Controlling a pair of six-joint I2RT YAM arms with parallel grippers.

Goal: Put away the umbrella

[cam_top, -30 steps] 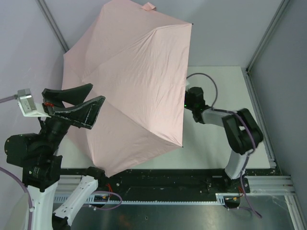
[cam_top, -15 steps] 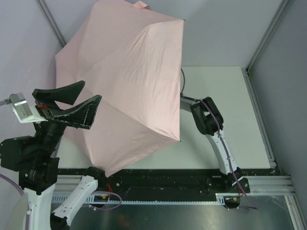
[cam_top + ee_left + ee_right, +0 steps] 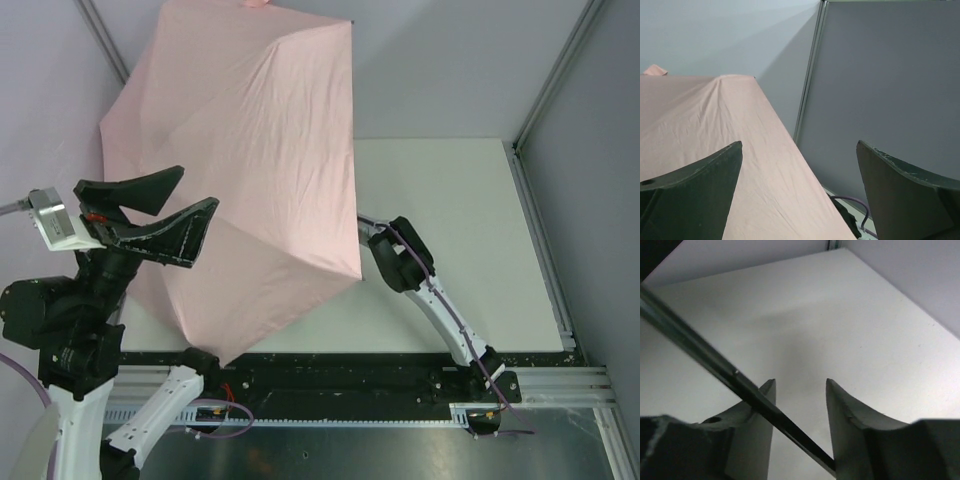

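Pink fabric is spread wide over the left and middle of the table; the umbrella is fully open, its canopy tilted toward the far left corner, so nothing of the folding or stowing looks done. The left gripper hangs raised at the canopy's near left edge, spread wide and empty; the right arm reaches under the canopy's right edge. In the wrist view the right gripper stands half-narrowed, the slim shaft slanting across between its fingers, with a gap wider than the shaft, so no firm clamp shows yet. Collapsing the canopy, wrapping it and setting it aside are all left. Compared with a second ago, the canopy has slid left and away; the right arm has swung in from the right side of the table, and its fingers have drawn closer together.
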